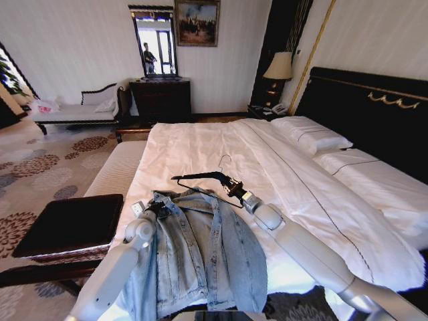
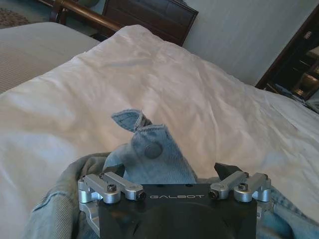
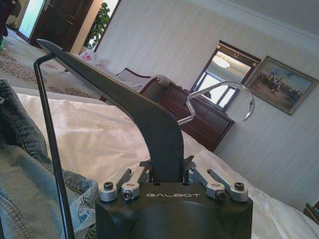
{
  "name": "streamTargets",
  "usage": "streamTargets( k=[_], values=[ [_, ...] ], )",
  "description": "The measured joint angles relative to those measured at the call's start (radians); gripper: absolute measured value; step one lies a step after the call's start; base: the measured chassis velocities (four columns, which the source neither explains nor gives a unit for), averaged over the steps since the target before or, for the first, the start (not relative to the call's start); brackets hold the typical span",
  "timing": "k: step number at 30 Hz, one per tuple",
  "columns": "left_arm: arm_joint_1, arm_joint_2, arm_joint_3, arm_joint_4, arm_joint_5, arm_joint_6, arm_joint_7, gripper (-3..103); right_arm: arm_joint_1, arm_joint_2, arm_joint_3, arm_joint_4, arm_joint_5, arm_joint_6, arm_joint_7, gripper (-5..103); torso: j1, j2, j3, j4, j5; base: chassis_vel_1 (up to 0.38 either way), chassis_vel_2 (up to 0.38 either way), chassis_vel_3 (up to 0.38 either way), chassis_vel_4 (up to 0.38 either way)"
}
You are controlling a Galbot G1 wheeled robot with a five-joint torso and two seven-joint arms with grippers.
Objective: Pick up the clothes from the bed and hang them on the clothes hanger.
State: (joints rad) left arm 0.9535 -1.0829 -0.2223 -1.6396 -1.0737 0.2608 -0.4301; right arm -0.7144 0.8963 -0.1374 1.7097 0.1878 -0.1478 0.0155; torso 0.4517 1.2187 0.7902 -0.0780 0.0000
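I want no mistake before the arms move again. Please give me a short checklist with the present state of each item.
1. Right gripper holds the clothes hanger firmly, jaws shut on its arm: ok.
2. Left gripper has the denim jacket collar gripped between its jaws: not ok; the jaws are still open.
3. Hanger is above the collar, apart from the jacket: ok.
4. Hanger is inside the jacket's shoulders: not ok.
5. Jacket is lifted off the bed: not ok; it mostly lies on the sheet.
6. Left grip is tight enough to lift: not ok.
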Motion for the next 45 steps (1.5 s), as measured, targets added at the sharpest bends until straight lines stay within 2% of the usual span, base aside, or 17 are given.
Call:
streamTargets(
  k=[4, 7, 10, 11, 13, 14, 16, 17, 18, 19, 21, 22, 26, 29, 32, 34, 45],
  values=[
    [-0.033, -0.009, 0.009, 0.029, -0.040, 0.015, -0.018, 103, -0.006, -0.005, 0.006, 0.007, 0.002, 0.000, 0.000, 28, 0.000, 0.000, 0.000, -0.0001, -0.0001, 0.000, 0.000, 0.000, 0.000],
    [-0.049, -0.014, 0.015, 0.051, -0.048, 0.020, -0.023, 101, -0.007, -0.004, 0.009, 0.010, 0.004, 0.000, 0.000, 28, 0.000, 0.000, 0.000, -0.0001, -0.0001, 0.000, 0.000, 0.000, 0.000],
    [-0.067, -0.018, 0.021, 0.074, -0.050, 0.023, -0.025, 90, -0.005, -0.002, 0.010, 0.015, 0.006, -0.001, 0.001, 28, 0.000, 0.000, 0.000, 0.0000, 0.0000, 0.000, 0.000, 0.000, 0.000],
    [-0.067, -0.018, 0.021, 0.074, -0.050, 0.023, -0.025, 90, -0.005, -0.002, 0.010, 0.015, 0.006, -0.001, 0.001, 28, 0.000, 0.000, 0.000, 0.0000, 0.0000, 0.000, 0.000, 0.000, 0.000],
    [-0.072, -0.021, 0.021, 0.083, -0.050, 0.026, -0.035, 79, -0.005, -0.002, 0.011, 0.018, 0.008, -0.002, 0.002, 28, 0.000, 0.000, 0.000, 0.0000, 0.0000, 0.000, 0.000, 0.000, 0.000],
    [-0.072, -0.022, 0.019, 0.085, -0.051, 0.029, -0.041, 79, -0.005, -0.002, 0.011, 0.020, 0.009, -0.002, 0.002, 28, 0.000, 0.000, 0.000, 0.0000, 0.0000, 0.000, 0.000, 0.000, 0.000],
    [-0.064, -0.022, 0.012, 0.085, -0.052, 0.032, -0.048, 68, -0.005, -0.003, 0.011, 0.020, 0.009, -0.002, 0.003, 28, 0.000, 0.000, 0.000, -0.0002, 0.0000, 0.000, 0.000, 0.000, 0.000],
    [-0.064, -0.022, 0.012, 0.085, -0.052, 0.032, -0.048, 68, -0.005, -0.003, 0.011, 0.020, 0.009, -0.002, 0.003, 28, 0.000, 0.000, 0.000, -0.0002, 0.0000, 0.000, 0.000, 0.000, 0.000],
    [-0.054, -0.019, 0.009, 0.080, -0.052, 0.033, -0.048, 62, -0.004, -0.002, 0.011, 0.020, 0.009, -0.002, 0.003, 28, 0.000, 0.000, 0.000, -0.0001, -0.0001, 0.000, 0.000, 0.000, 0.000],
    [-0.050, -0.017, 0.008, 0.077, -0.052, 0.033, -0.048, 62, -0.004, -0.002, 0.010, 0.019, 0.009, -0.002, 0.004, 28, 0.000, 0.000, 0.000, -0.0001, -0.0001, 0.000, 0.000, 0.000, 0.000],
    [-0.023, -0.005, -0.001, 0.051, -0.051, 0.034, -0.047, 51, 0.002, 0.001, 0.004, 0.010, 0.009, -0.003, 0.004, 28, 0.000, 0.000, 0.000, 0.0000, 0.0000, 0.000, 0.000, 0.000, 0.000],
    [-0.023, -0.005, -0.001, 0.051, -0.051, 0.034, -0.047, 51, 0.002, 0.001, 0.004, 0.010, 0.009, -0.003, 0.004, 28, 0.000, 0.000, 0.000, 0.0000, 0.0000, 0.000, 0.000, 0.000, 0.000],
    [0.013, 0.018, -0.009, 0.020, -0.047, 0.034, -0.038, 35, 0.012, 0.006, -0.012, -0.004, -0.003, -0.003, 0.003, 28, 0.000, 0.000, 0.000, 0.0000, -0.0001, 0.000, 0.000, 0.000, 0.000],
    [0.042, 0.034, -0.028, 0.004, -0.042, 0.031, -0.029, 19, 0.022, 0.014, -0.030, -0.021, -0.019, -0.003, 0.002, 28, 0.000, 0.000, 0.000, 0.0003, -0.0001, 0.000, 0.000, 0.000, 0.000],
    [0.055, 0.041, -0.037, -0.003, -0.030, 0.028, -0.017, 14, 0.029, 0.014, -0.039, -0.028, -0.029, -0.003, 0.001, 28, 0.000, 0.000, 0.000, 0.0000, -0.0002, 0.000, 0.000, 0.000, 0.000],
    [0.070, 0.047, -0.044, -0.012, -0.017, 0.023, -0.007, 3, 0.042, 0.012, -0.051, -0.032, -0.039, -0.003, -0.002, 28, 0.000, 0.000, 0.000, -0.0001, -0.0001, 0.000, 0.000, 0.000, 0.000],
    [0.132, 0.073, -0.053, -0.111, 0.053, 0.008, 0.021, 0, 0.156, -0.019, -0.189, -0.069, -0.124, 0.013, -0.042, 28, 0.000, 0.000, 0.000, -0.0001, 0.0001, 0.000, 0.000, 0.000, 0.000]
  ],
)
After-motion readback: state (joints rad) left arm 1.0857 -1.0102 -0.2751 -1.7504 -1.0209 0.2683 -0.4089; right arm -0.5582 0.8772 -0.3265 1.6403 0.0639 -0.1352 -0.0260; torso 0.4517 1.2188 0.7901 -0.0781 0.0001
